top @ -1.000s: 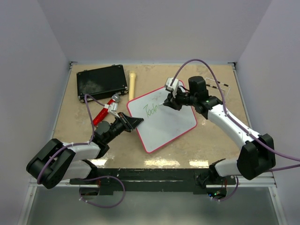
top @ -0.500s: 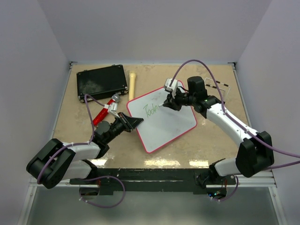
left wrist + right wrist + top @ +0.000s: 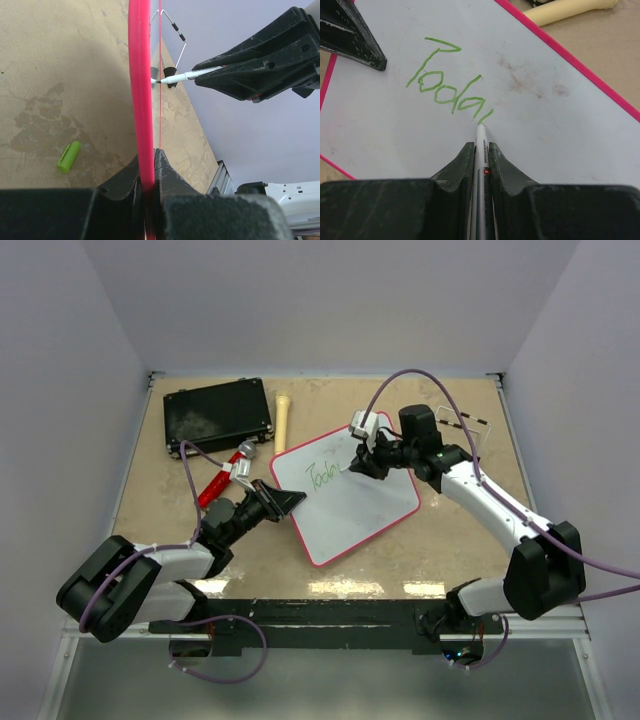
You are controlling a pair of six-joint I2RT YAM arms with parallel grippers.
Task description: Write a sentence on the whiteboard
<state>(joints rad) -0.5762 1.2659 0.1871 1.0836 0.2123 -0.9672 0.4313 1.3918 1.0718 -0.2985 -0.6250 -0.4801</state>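
Tan bench [image 3: 150,520] under pale walls, with both arms at the whiteboard [image 3: 365,508].

The whiteboard is held up askew over mid-bench, between the two arms and to the right of the black case [image 3: 218,416]. The left jaws are clamped on the board's pink rim along its left edge. The right jaws are closed on a pen [image 3: 480,140], and its tip touches the board at the end of the green sentence [image 3: 447,95], which reads "Toda" plus a short rising stroke. A green cap [image 3: 69,156] lies on the bench beside the board. A cream stick [image 3: 283,420] lies between the case and the board's far corner.
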